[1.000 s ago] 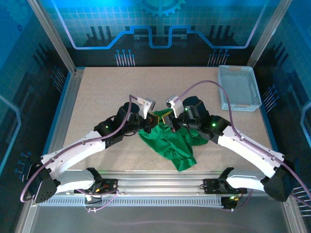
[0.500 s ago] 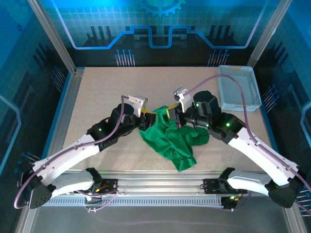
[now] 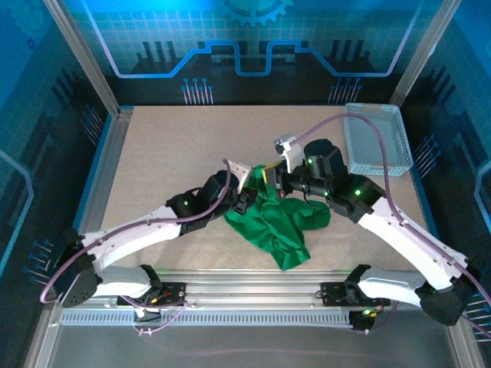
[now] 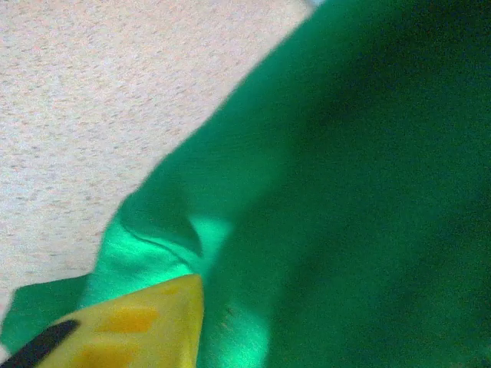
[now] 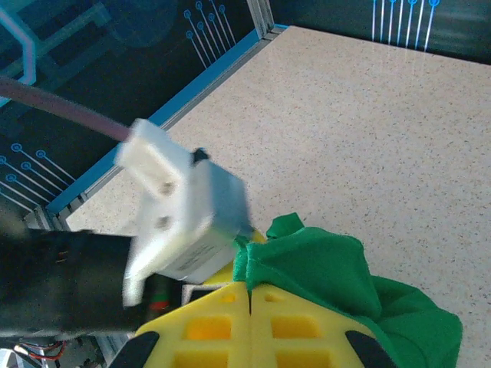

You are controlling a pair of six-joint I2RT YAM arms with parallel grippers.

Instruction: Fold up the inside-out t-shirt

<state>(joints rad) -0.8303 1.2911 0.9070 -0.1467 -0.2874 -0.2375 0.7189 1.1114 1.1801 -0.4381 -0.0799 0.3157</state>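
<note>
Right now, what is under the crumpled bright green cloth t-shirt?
The speckled beige tabletop shows beside the crumpled bright green cloth t-shirt, which lies on it. Anything else beneath the heap is hidden by cloth.

You've got the bright green t-shirt [image 3: 276, 226] bunched in a rumpled heap mid-scene, slightly right of centre; its far edge is gathered and lifted, and a loose flap trails toward the near side.

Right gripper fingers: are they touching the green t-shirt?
Touching. Right wrist view: the right gripper's yellow fingers are shut, with a fold of the green t-shirt pinched at their tips.
</note>
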